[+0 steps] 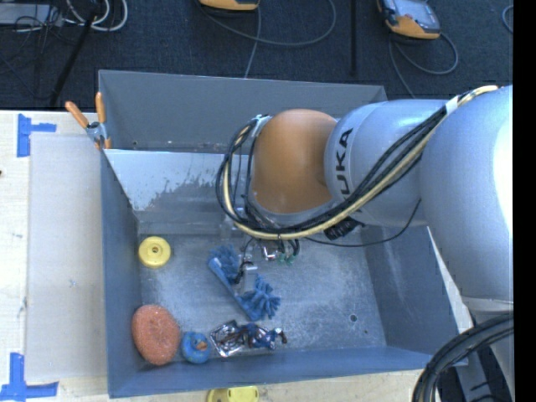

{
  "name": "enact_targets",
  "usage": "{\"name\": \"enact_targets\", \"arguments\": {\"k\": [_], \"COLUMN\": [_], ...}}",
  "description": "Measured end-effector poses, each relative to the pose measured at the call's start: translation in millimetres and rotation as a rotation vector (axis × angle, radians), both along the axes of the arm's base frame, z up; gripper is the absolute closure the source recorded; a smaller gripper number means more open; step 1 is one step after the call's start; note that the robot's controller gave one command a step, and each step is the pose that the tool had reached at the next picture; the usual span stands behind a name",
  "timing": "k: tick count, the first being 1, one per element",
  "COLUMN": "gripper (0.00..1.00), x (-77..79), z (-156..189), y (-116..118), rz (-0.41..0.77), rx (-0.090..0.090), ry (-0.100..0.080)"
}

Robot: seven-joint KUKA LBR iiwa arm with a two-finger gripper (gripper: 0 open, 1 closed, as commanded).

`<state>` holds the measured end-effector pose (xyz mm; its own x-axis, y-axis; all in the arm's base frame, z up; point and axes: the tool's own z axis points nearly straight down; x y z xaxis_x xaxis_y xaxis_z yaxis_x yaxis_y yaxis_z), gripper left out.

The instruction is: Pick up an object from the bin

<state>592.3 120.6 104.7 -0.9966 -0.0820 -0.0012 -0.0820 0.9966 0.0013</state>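
From my console I see the arm (419,166) reaching in from the right and bending down over the middle of the grey bin (335,300). Its orange cover (289,162) and a loop of black and yellow cables (228,193) hide most of the wrist. The hand (249,266) shows just beneath the cover, low in the bin, and it sits right over the upper part of a blue brush-like thing (261,300). That thing lies slantwise on the bin floor near the centre, with a blocky end up and to the left and a frayed, bristly end down and to the right. I cannot tell whether the hand is spread or pressed together, nor whether it has hold of the blue thing or is only touching it.

The rest lies well apart from the hand. A yellow disc (155,252) rests by the left wall. A rust-coloured oval lump (155,334) lies in the near left corner, with a small blue ring (197,347) just beside it. A crumpled shiny wrapper (248,337) lies next to the ring, along the near wall, just below the bristly end.
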Motion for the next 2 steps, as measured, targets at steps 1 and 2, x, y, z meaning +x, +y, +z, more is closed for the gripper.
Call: {"name": "enact_targets", "arguments": {"k": [1,2], "gripper": [1.00,1.00], "x": [-20.7,-20.6], "z": [-35.1,-35.1], "y": [-24.1,-24.2], "rz": [-0.027,-0.027], "rx": [0.000,0.000], "ry": [0.004,0.004]}}
